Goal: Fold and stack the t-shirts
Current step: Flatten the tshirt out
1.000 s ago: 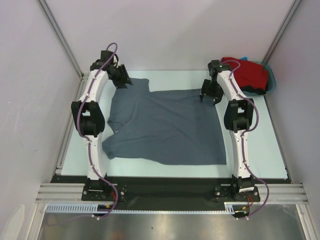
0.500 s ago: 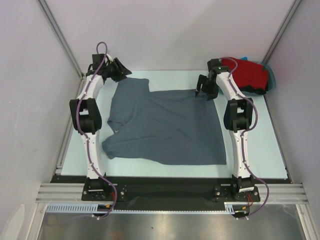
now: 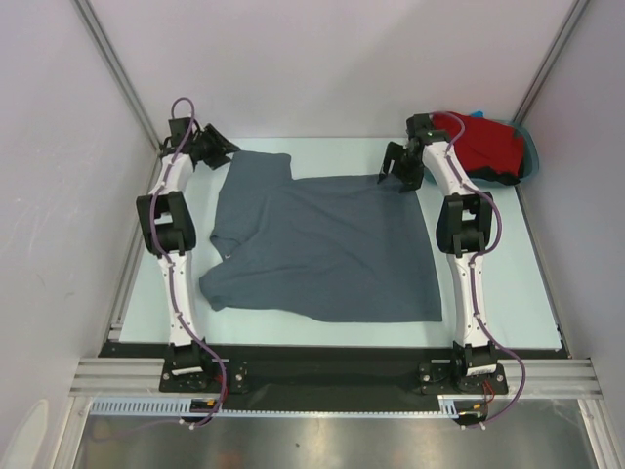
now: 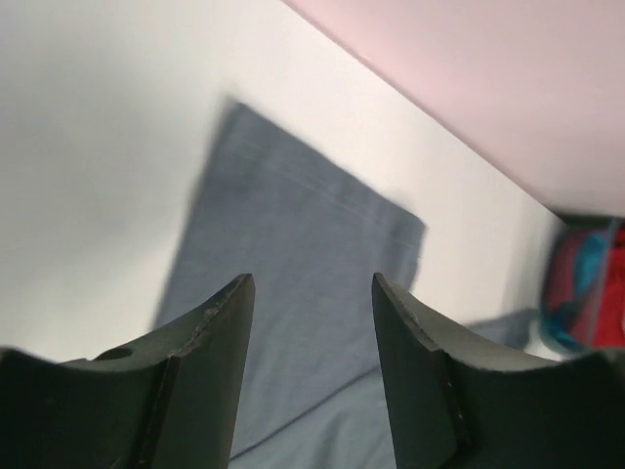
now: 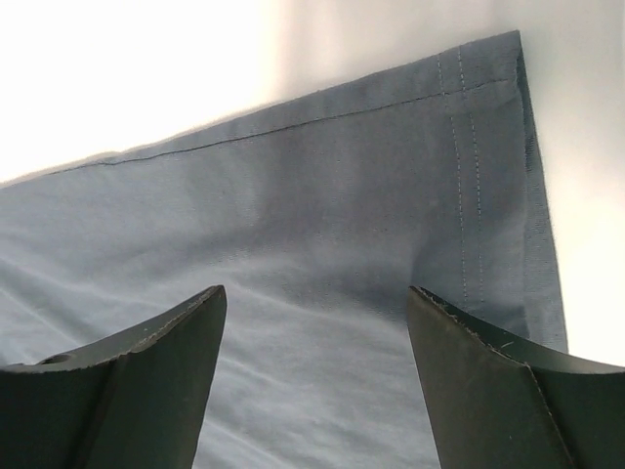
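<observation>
A dark slate-grey t-shirt (image 3: pixel 322 244) lies spread flat on the pale table, one sleeve reaching to the far left. My left gripper (image 3: pixel 227 149) is open and empty, just off that sleeve (image 4: pixel 293 254) at the far left. My right gripper (image 3: pixel 398 179) is open and empty, low over the shirt's far right hemmed corner (image 5: pixel 469 166). A bright red t-shirt (image 3: pixel 485 147) with blue and black cloth sits bunched in the teal tub (image 3: pixel 528 151) at the far right; it shows blurred in the left wrist view (image 4: pixel 586 293).
Pale walls and slanted metal frame posts (image 3: pixel 117 73) close in the far side. A black rail (image 3: pixel 322 366) runs along the near edge by the arm bases. Bare table (image 3: pixel 498 283) lies right of the grey shirt.
My left gripper has drawn back to the far left, off the sleeve. My right gripper has moved a little farther back to the shirt's far right corner. The shirt has not visibly moved.
</observation>
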Robot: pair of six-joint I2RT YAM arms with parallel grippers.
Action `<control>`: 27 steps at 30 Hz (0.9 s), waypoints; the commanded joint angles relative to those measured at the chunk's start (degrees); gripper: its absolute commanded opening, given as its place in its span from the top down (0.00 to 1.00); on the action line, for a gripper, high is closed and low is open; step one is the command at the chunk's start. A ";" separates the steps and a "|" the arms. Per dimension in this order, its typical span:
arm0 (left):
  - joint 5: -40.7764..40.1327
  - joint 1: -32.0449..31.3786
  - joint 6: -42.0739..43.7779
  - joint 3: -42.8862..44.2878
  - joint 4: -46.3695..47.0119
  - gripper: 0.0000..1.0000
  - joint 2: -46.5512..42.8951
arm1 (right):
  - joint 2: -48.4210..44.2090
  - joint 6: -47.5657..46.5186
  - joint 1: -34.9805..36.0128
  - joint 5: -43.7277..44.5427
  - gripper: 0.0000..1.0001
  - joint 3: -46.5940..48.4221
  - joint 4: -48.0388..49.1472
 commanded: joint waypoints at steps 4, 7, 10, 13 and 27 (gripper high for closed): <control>-13.40 0.16 13.37 2.94 -9.31 0.42 -6.50 | -3.32 1.51 0.10 -2.47 0.20 2.28 -0.78; -13.15 0.25 16.54 2.06 -11.60 0.43 -7.82 | -3.32 1.51 0.18 -3.25 0.20 2.37 -1.66; -8.77 0.16 17.69 1.36 -13.09 0.43 -8.17 | -3.76 0.55 0.71 -3.78 0.20 2.37 -2.71; -6.56 0.25 16.90 -0.57 -12.31 0.43 -8.26 | -4.20 -0.33 1.24 -3.52 0.20 2.20 -4.29; 19.81 0.16 4.15 0.03 -8.15 0.55 3.51 | -3.50 -0.16 1.33 -2.20 0.20 2.11 -7.20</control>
